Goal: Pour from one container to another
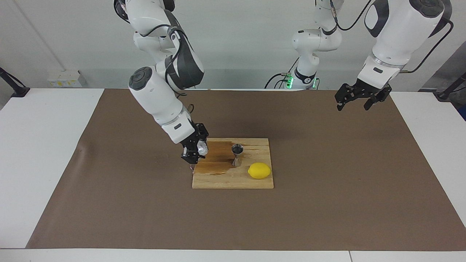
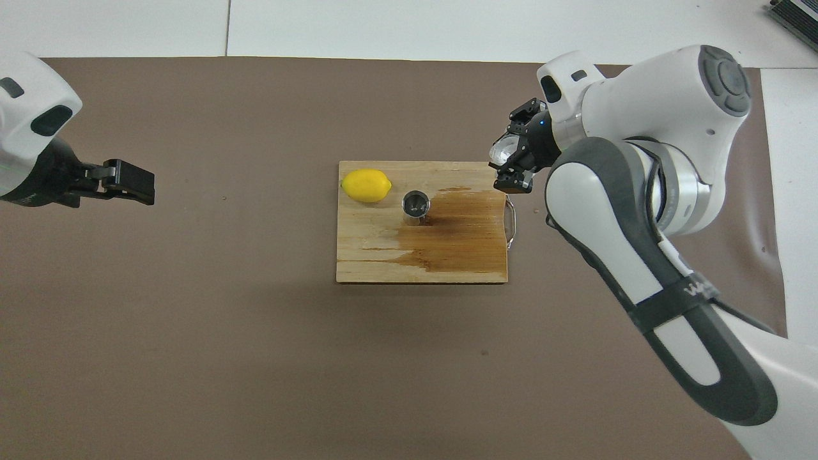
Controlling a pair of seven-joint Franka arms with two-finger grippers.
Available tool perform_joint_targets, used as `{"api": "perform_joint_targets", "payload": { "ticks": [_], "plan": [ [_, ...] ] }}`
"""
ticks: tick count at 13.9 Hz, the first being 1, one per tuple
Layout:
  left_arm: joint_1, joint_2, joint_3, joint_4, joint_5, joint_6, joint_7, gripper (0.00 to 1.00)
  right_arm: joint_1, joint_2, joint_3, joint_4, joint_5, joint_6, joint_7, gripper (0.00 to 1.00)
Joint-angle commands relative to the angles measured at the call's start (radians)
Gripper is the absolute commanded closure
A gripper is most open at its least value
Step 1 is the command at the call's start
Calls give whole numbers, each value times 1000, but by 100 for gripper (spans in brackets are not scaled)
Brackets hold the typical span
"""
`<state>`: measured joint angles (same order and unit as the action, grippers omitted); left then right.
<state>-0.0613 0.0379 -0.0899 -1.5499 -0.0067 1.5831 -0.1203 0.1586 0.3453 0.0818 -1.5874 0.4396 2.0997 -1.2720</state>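
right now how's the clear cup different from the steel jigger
The clear cup is squat and translucent; the steel jigger is a shiny hourglass shape. The cup is held tilted in the right end effector over the cutting board's edge; the jigger stands upright on the board beside the lemon. Both are small.

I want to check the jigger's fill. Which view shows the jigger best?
The overhead view: it looks straight into the jigger and shows its open top. The facing view shows its hourglass side, not the inside.
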Motion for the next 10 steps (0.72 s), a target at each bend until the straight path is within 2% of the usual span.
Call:
{"api": "perform_joint_targets", "payload": {
  "ticks": [1, 6, 10],
  "plan": [
    [4, -26, -2, -26, 14, -5, 2, 0, -82, -66, 10, -121, 134, 13, -197, 83],
    [4, -24, -2, -26, 14, -5, 2, 0, -240, -163, 9, -354, 324, 14, -516, 82],
    [4, -26, -2, -26, 14, -5, 2, 0, -340, -158, 9, -456, 435, 19, -784, 82]
  ]
}}
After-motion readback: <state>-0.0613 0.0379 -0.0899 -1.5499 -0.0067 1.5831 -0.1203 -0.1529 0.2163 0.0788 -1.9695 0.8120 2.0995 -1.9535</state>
